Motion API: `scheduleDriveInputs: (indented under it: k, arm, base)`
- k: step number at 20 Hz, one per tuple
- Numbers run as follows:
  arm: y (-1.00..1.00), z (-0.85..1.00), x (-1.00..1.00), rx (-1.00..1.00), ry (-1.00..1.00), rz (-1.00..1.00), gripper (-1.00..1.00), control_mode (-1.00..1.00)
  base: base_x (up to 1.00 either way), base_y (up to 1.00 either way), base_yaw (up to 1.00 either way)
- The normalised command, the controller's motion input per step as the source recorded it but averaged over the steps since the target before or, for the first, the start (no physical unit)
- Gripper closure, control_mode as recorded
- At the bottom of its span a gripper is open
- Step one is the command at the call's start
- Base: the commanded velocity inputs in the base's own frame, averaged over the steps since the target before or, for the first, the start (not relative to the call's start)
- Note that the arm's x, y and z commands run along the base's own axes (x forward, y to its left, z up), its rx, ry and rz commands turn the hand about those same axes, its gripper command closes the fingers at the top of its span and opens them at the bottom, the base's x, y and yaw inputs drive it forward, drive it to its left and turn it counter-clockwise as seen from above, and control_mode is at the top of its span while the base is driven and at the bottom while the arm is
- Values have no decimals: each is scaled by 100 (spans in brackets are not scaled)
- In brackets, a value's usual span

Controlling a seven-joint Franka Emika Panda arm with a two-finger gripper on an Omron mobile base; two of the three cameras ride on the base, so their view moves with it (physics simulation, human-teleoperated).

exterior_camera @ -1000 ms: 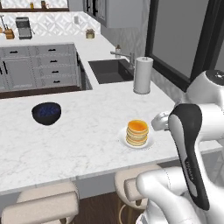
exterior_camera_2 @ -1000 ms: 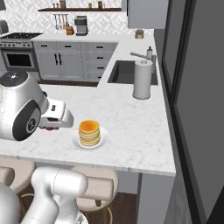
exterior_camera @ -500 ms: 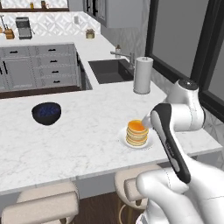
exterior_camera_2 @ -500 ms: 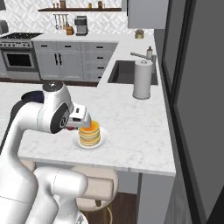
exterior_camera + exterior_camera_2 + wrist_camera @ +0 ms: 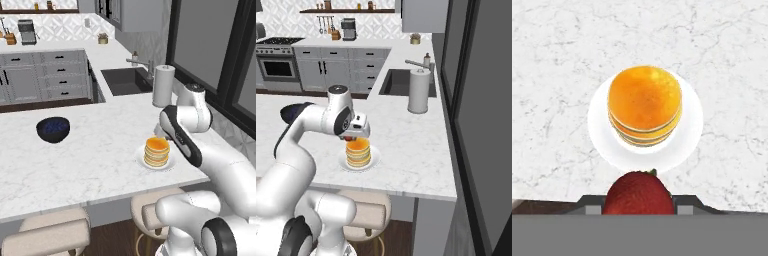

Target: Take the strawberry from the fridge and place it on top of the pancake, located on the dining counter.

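Note:
My gripper [image 5: 638,201] is shut on the strawberry [image 5: 638,191], a red berry whose top shows between the fingers in the hand view. Straight ahead of it lies the pancake [image 5: 644,102], a golden stack on a white plate [image 5: 688,131] on the marble dining counter [image 5: 552,60]. From the right base view, the gripper [image 5: 354,135] hangs just above the left rim of the pancake [image 5: 358,153], with a bit of the strawberry [image 5: 349,138] showing under the hand. In the left base view the arm's forearm stands right of the pancake [image 5: 157,151]. The fridge is out of view.
A dark blue bowl [image 5: 53,129] sits on the dining counter [image 5: 90,170] to the left. A paper towel roll [image 5: 162,86] stands by the sink [image 5: 125,82] behind the plate. Beige stools [image 5: 50,235] line the near edge. A dark window wall runs along the right.
The arm has swung in from the near right side toward the plate, carrying the strawberry. The hand now hovers at the pancake stack. The jaws have stayed the same.

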Motion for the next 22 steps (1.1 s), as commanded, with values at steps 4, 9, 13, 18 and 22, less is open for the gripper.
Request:
scheduleDriveInputs:
  k: [4,9,13,18,22]
  arm:
    - [0,-46,61,0,-3,0,100,-100]
    - [4,-35,51,0,0,0,100,-100]
    - [7,-35,14,0,0,0,100,-100]
    - [10,-29,33,0,0,0,100,-100]
    - [0,-15,26,0,0,0,100,-100]
  base:
    - [0,0,0]
    - [0,0,0]
    - [0,0,0]
    - [0,0,0]
    - [0,0,0]
